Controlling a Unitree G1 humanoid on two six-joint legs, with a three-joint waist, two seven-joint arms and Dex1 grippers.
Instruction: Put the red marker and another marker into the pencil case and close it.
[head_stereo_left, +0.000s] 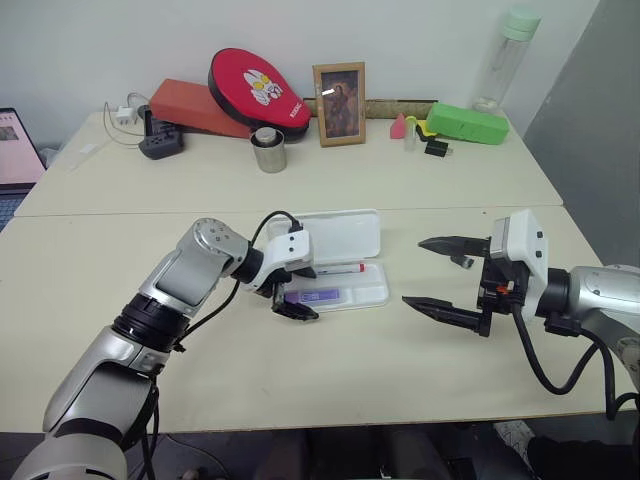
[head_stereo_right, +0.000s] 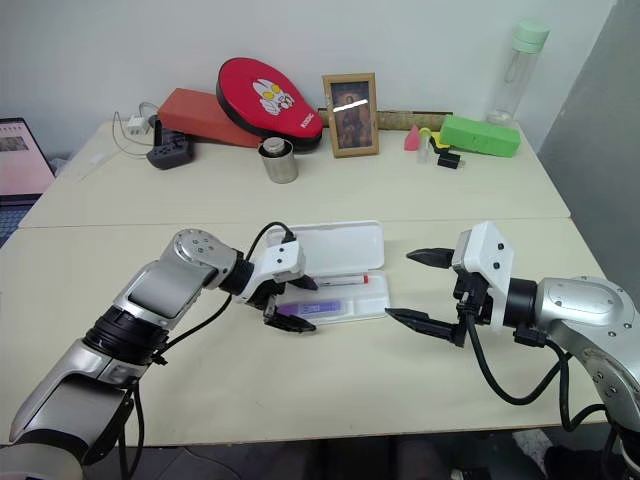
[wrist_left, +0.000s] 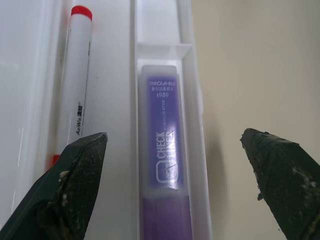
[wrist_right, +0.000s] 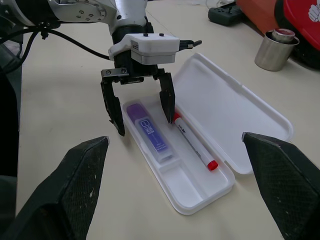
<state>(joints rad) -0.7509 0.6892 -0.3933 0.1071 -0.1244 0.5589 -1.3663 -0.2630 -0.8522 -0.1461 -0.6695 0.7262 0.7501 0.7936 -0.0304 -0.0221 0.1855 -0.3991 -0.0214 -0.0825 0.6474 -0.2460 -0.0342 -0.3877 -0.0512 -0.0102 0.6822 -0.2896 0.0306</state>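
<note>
— Where sits the pencil case (head_stereo_left: 350, 262)?
— Near the middle of the tabletop (head_stereo_left: 300, 190), lid flung open and lying flat on the far side of the tray.

— And inside the pencil case?
— Holds both pens. Red marker (wrist_right: 194, 141) lies in the long channel next to the hinge, red cap pointing away from the left gripper. Purple marker (wrist_left: 164, 165) lies in the channel at the case's front wall, pale label up, ending short of a small divider.

— Left gripper (wrist_right: 141, 102) relative to the pencil case?
— Hangs right over the case's left end, tilted steeply downward, wrist bent in from the left with a black cable looping above it. Fingers spread wide, empty: one fingertip (wrist_right: 119, 125) outside the case's front wall, the other just above the red marker's tail. Purple marker between them, untouched.

— Left arm's pose?
— Reaches forward from the lower left, elbow nearly straight, forearm angled in toward the case.

— Right gripper (head_stereo_left: 438, 275)?
— Floats above bare tabletop to the right of the pencil case, well apart from it. Points roughly level toward the case, fingers stacked one above the other, held wide apart, nothing between them. Forearm comes in from the right edge, cable hanging beneath.

— Anything else beyond the pencil case?
— Metal cup (head_stereo_left: 268, 150) and framed picture (head_stereo_left: 340, 103) stand at the far side of the tabletop.
</note>
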